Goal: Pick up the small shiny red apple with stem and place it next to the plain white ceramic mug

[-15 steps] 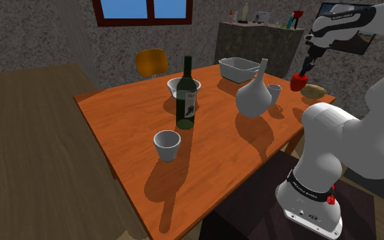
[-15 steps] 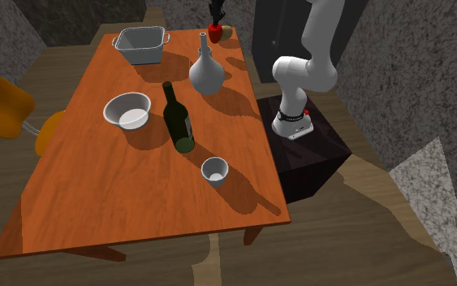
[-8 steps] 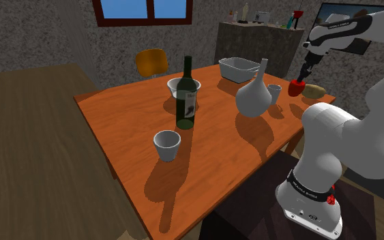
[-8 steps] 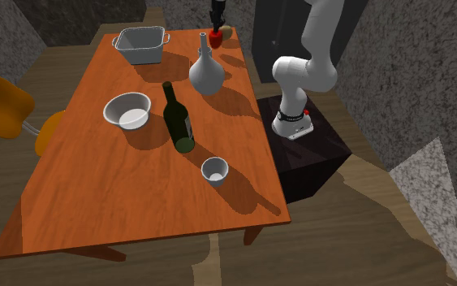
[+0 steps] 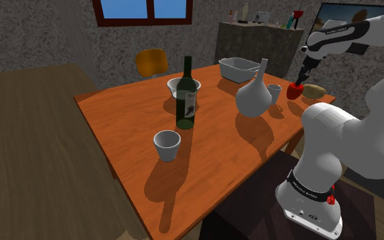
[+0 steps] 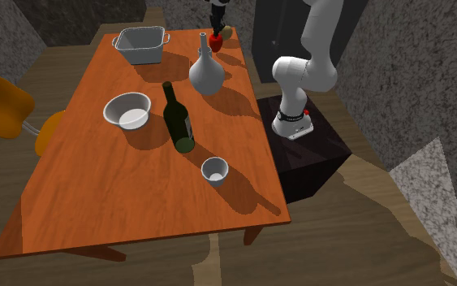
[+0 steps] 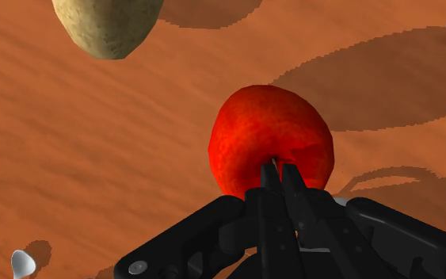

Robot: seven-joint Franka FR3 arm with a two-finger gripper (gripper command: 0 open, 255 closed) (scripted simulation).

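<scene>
Red apple [image 7: 270, 143] was at the orange table's [image 5: 211, 153] corner near the stand, just beside a potato [image 7: 106, 28]; the gripper [image 7: 280, 169] had its black fingers drawn nearly together, pinching the apple's top.

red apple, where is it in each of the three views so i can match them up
Shoulder view: the red apple sits near the table's right end, under the gripper.
Second exterior view: the red apple is at the table's top right corner.
Wrist view: the red apple is right at the gripper's fingertips.
Shared landmark: the potato lying beside the apple.
</scene>
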